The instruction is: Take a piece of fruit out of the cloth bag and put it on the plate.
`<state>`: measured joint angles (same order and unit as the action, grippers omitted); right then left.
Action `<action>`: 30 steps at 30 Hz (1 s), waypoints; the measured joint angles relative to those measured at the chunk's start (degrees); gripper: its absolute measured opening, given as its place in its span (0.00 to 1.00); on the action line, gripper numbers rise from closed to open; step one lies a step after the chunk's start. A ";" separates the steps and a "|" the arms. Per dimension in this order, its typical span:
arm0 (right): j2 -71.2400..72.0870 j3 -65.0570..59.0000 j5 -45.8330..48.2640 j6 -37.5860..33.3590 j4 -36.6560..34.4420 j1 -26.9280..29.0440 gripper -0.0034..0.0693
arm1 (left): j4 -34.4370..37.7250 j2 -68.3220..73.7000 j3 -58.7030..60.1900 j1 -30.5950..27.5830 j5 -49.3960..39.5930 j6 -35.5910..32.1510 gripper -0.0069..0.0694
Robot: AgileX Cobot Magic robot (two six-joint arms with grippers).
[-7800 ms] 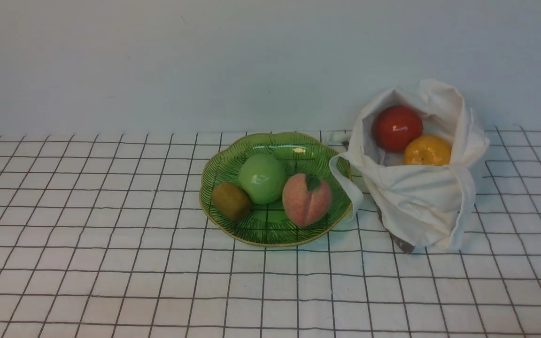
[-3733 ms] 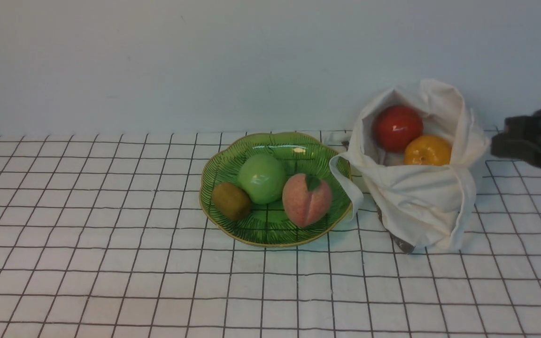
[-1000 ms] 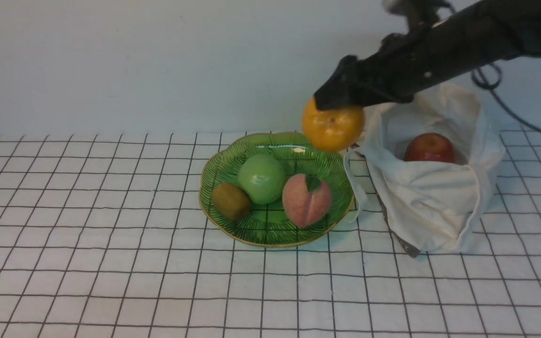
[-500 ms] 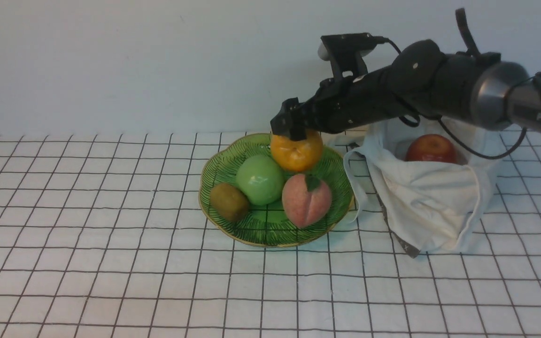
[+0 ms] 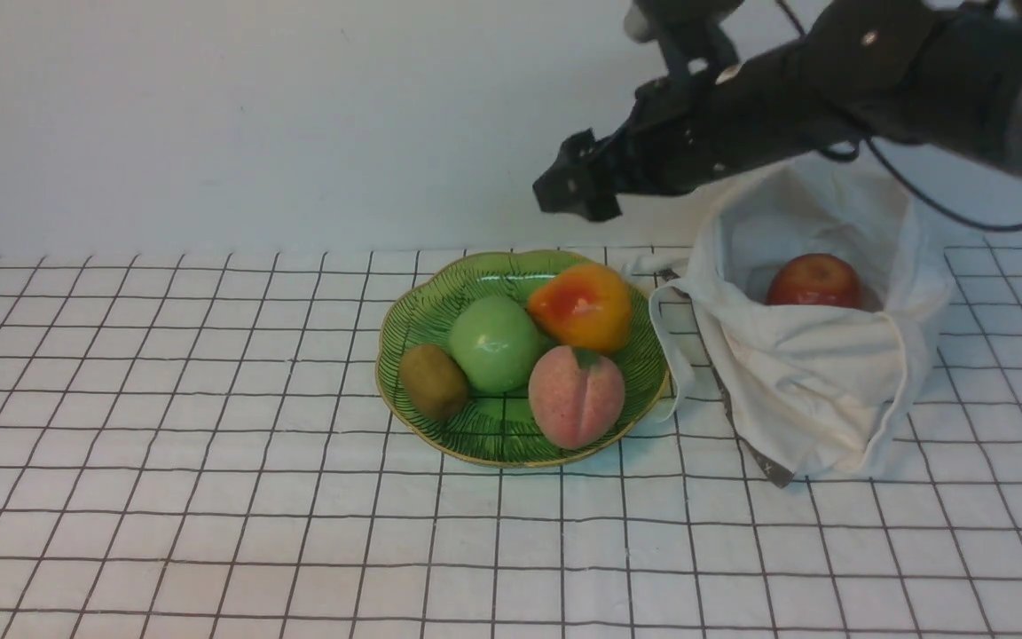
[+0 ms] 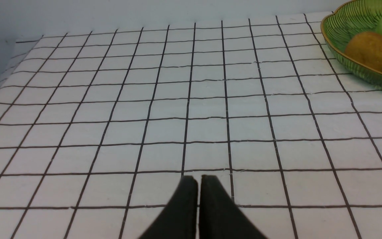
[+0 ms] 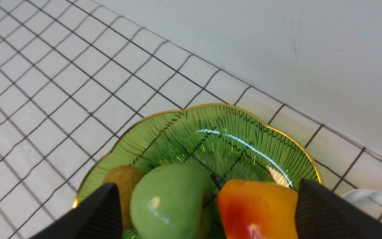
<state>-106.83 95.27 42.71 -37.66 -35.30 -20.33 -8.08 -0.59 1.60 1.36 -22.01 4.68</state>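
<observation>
The orange-yellow piece of fruit (image 5: 582, 306) lies on the green plate (image 5: 413, 324) at its back right, next to a green apple (image 5: 495, 343) and a pink peach (image 5: 576, 396). It also shows in the right wrist view (image 7: 259, 209) on the plate (image 7: 230, 139). My right gripper (image 5: 575, 188) is open and empty, raised above the plate's back edge; its fingers (image 7: 101, 212) stand wide apart. The off-white cloth bag (image 5: 817, 355) stands right of the plate with a red apple (image 5: 813, 280) inside. My left gripper (image 6: 199, 181) is shut and empty over bare cloth.
A brown kiwi (image 5: 433, 381) lies at the plate's left and shows in the left wrist view (image 6: 373, 57). A white checked tablecloth (image 5: 209, 497) covers the table. A pale wall (image 5: 254, 115) rises right behind the plate and bag.
My right gripper has let go of the orange-yellow fruit onto the plate and risen. The fruit has rolled to the plate's right and the peach has shifted a little.
</observation>
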 joint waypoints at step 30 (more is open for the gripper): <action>92.34 -47.10 -5.95 28.13 28.61 3.41 0.03 | 0.00 0.00 0.00 0.00 0.00 0.00 0.08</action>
<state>-14.49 48.17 36.76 -9.53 -6.69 -16.92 -8.08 -0.59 1.60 1.36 -22.01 4.68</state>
